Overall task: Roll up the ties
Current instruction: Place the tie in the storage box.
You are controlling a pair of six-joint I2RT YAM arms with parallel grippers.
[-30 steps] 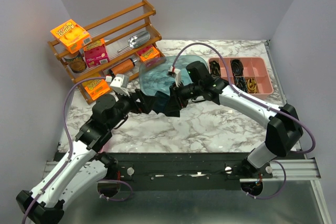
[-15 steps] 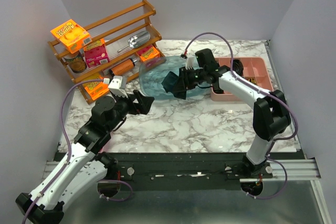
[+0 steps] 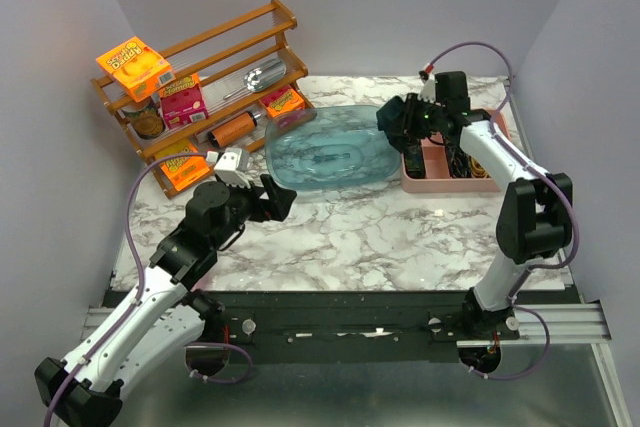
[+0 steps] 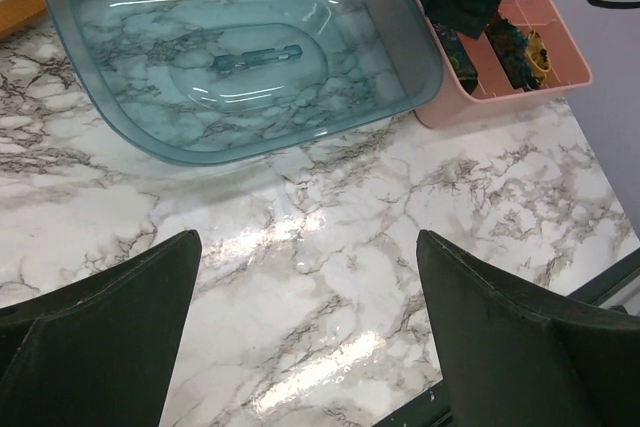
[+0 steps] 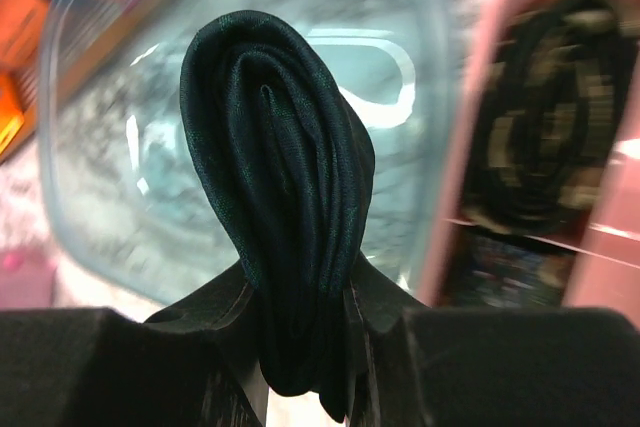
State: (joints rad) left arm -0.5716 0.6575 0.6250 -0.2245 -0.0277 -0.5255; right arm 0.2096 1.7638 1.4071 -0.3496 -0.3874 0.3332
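Right tool [image 3: 399, 128] shifted from mid-frame over blue tub [image 3: 300, 169] to upper right, above pink tray [image 3: 430, 185] edge, clamped on rolled tie [image 5: 280, 197], left tool [image 4: 310, 332] spread wide, holding nothing, over counter [image 3: 400, 237].

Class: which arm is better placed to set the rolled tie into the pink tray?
Right. The right end effector is shut on the rolled tie at the pink tray; the left end effector is open, empty, across the blue tub.
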